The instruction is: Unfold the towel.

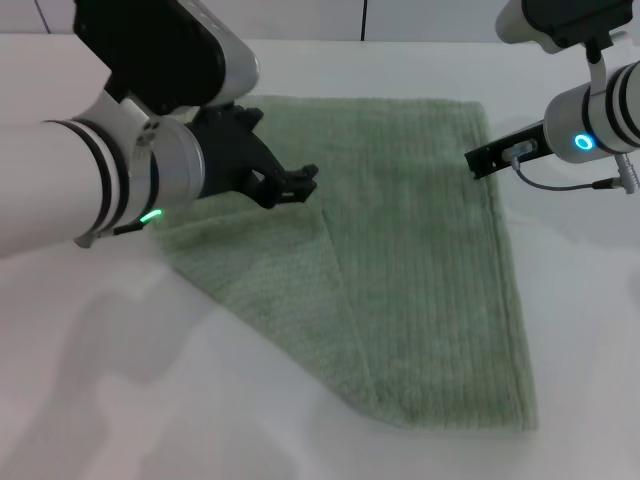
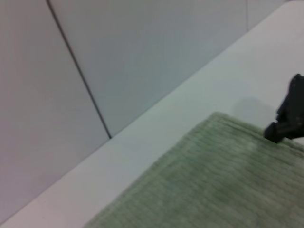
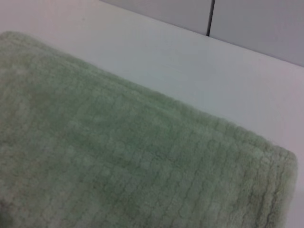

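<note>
Seen from the head camera, the pale green towel (image 1: 420, 270) lies on a white table (image 1: 150, 400), partly folded: a triangular flap is turned over on its left portion, its diagonal edge running from near the centre down toward the lower corner, while the right portion lies flat with its hemmed edge straight. The left gripper (image 1: 290, 183) hangs over the towel's upper left area at the top of that fold, its black fingers wide apart and holding no cloth. The right gripper (image 1: 492, 156) reaches in from the right and sits at the towel's upper right corner, on or just above the hem; from this angle it is not clear whether its fingers are parted or closed. From the left wrist camera, the ribbed green cloth (image 2: 213, 185) fills the lower part of the frame with one corner pointing toward the pale wall panels (image 2: 142, 61), and the far-off black tip of the right gripper (image 2: 289, 116) rests at the towel's edge. From the right wrist camera, only the towel (image 3: 118, 156) is seen up close, its rounded corner and thick hem lying on the white tabletop (image 3: 190, 61), with the wall beyond.
</note>
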Controlling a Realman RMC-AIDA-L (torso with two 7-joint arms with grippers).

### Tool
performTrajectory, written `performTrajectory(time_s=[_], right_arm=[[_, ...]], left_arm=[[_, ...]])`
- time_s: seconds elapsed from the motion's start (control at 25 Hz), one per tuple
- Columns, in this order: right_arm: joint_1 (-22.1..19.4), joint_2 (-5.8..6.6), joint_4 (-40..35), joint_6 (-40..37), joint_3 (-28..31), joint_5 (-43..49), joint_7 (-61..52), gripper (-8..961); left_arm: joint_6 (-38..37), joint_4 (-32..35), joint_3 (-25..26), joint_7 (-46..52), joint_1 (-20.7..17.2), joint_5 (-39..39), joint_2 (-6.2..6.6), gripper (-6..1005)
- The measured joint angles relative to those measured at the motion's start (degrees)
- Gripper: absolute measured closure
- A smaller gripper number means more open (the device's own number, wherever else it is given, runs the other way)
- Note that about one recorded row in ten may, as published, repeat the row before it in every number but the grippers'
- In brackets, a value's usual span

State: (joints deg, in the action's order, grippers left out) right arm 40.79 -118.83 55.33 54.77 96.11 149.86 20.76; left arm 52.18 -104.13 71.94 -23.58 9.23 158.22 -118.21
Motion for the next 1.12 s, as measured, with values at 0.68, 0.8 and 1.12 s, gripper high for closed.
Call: performTrajectory(time_s=[0.68, 0.8, 1.12], right_arm=[[1.48, 0.0, -6.68, -4.09, -0.05, -0.11, 0.28, 951], [1.55, 0.0, -6.79, -4.2, -0.09, -0.11, 0.3, 949], [1.58, 0.0, -6.93, -4.77, 0.14, -0.1, 0.33, 945]], left_arm=[[1.42, 5.8, -3.44, -1.28, 3.95, 0.07, -0.14, 164], [1.19, 9.03, -5.19, -0.87, 6.8, 0.05, -0.28, 164], [1.38, 13.19, -6.88, -0.11, 11.35, -1.99, -0.47, 163]])
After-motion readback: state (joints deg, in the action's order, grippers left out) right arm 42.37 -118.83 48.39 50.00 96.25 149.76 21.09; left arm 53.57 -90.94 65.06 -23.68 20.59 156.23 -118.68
